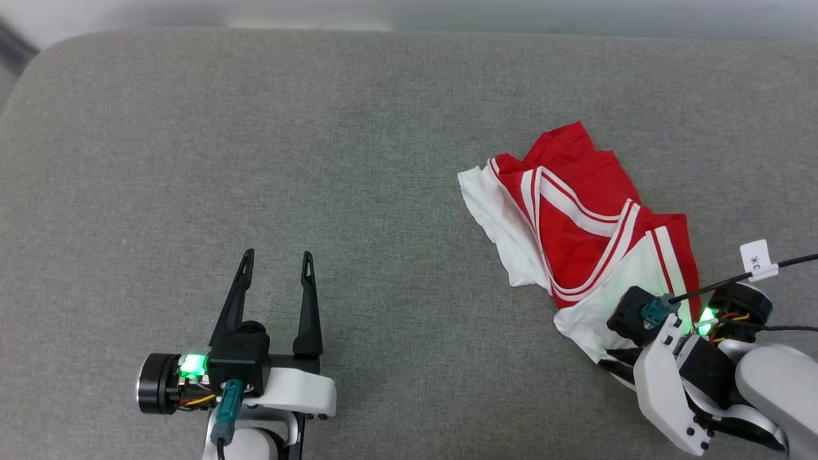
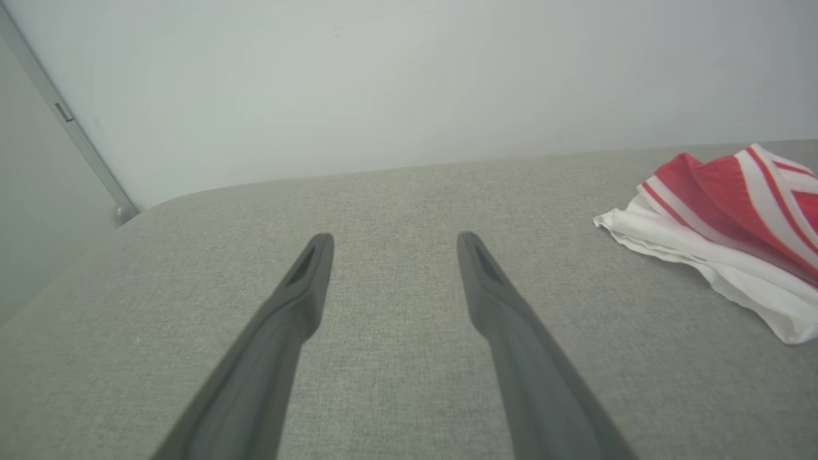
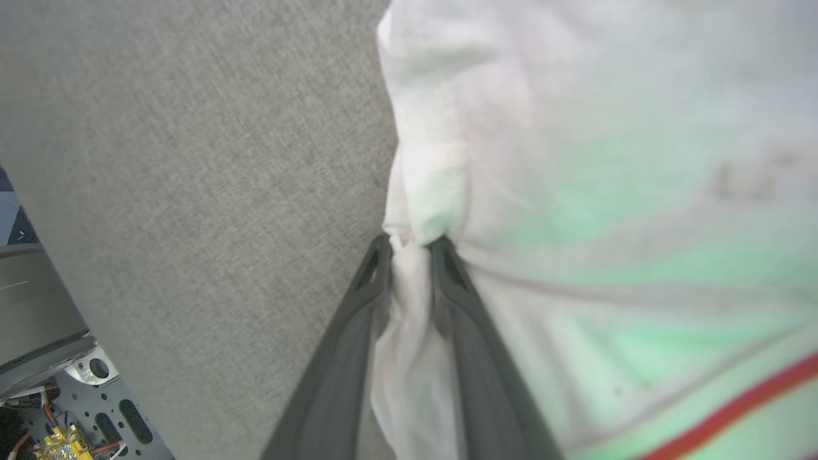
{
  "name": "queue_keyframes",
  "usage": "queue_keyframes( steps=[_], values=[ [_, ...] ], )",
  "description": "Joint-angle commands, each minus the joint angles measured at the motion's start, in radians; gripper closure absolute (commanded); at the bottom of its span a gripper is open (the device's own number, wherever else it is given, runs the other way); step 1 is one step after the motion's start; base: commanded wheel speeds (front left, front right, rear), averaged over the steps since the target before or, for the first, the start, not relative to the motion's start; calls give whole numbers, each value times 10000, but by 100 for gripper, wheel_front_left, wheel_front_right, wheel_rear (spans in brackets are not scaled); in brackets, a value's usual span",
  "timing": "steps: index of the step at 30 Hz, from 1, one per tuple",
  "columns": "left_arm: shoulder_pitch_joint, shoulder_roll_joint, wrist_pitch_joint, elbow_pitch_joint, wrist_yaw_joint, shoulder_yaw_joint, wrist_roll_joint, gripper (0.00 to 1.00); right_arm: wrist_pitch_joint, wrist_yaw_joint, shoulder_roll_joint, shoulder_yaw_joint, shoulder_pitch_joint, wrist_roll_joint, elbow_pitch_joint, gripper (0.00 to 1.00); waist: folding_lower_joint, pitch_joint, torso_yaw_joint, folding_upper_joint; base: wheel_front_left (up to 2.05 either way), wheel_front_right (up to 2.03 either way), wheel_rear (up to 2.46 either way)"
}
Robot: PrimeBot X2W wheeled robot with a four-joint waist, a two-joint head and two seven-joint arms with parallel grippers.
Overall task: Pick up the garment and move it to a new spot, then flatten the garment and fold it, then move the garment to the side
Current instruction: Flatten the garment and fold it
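Note:
The garment point(image 1: 575, 211) lies crumpled at the right of the grey cushioned surface point(image 1: 319, 128), red with white sleeves and red-and-white striped trim. My right gripper point(image 1: 623, 358) sits at its near white edge, mostly covered by its own wrist. In the right wrist view the two dark fingers point(image 3: 358, 306) stand close together with a bunch of white cloth of the garment point(image 3: 575, 160) pinched between them; the right gripper point(image 3: 410, 241) is closing on that cloth. My left gripper point(image 1: 278, 255) rests open and empty at the lower left, far from the garment point(image 2: 735, 211); its fingers point(image 2: 300, 287) are spread over bare fabric.
A pale wall point(image 2: 383, 76) runs behind the surface, whose left corner point(image 1: 38, 70) is rounded. A black cable with a white tag point(image 1: 757, 259) crosses above my right wrist. Part of the robot's base point(image 3: 64, 409) is beside the surface's near edge.

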Motion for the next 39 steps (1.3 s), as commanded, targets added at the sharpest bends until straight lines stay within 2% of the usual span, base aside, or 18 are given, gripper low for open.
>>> queue_keyframes(
  steps=[1, 9, 12, 16, 21, 26, 33, 37, 38, 39],
  values=[
    [-4, -12, -27, 26, 38, 20, 29, 0, -273, -54, 401, 292, 91, -52, 469, 100, 2, -173, -84, -1, 0, 0, 0],
    [444, 44, -27, -2, 56, 156, 19, 0, -2070, -39, -123, -755, -548, 554, 5, 100, 2, -957, -476, -1, 0, 0, 0],
    [563, 64, -27, -42, 26, 191, 19, 0, -2513, -39, -415, -1573, -719, 744, -136, 100, 2, -1067, -623, -1, 0, 0, 0],
    [548, 59, -27, -113, 1, 173, 56, 0, -3026, -37, -623, -2798, -733, 1078, 318, 100, 2, -1016, -701, -1, 0, 0, 0],
    [368, 76, -27, -179, -42, 167, 80, 0, -3398, -37, -797, -4071, -300, 1655, 1750, 100, 2, -724, -640, -1, 0, 0, 0],
    [290, 61, -27, -156, -63, 162, 67, 0, -3822, -36, -542, -5022, 312, 2164, 3869, 100, 2, -488, -483, -1, 0, 0, 0],
    [230, 23, -27, -125, -51, 123, 50, 0, -3983, -36, 255, -5183, 1255, 2471, 6162, 100, 2, -335, -395, -1, 0, 0, 0],
    [218, 11, -27, -49, -68, 90, 56, 0, -4298, -37, 745, -5215, 1475, 2568, 6981, 100, 2, -411, -389, -1, 0, 0, 0],
    [233, 14, -27, -25, -70, 92, 58, 0, -4529, -37, 817, -5313, 1453, 2644, 7058, 64, 2, -464, -401, -1, 0, 0, 0],
    [257, 22, -27, -10, -71, 99, 64, 0, -4848, -37, 828, -5454, 1382, 2669, 7135, 0, 2, -527, -415, -1, 0, 0, 0]
  ],
)
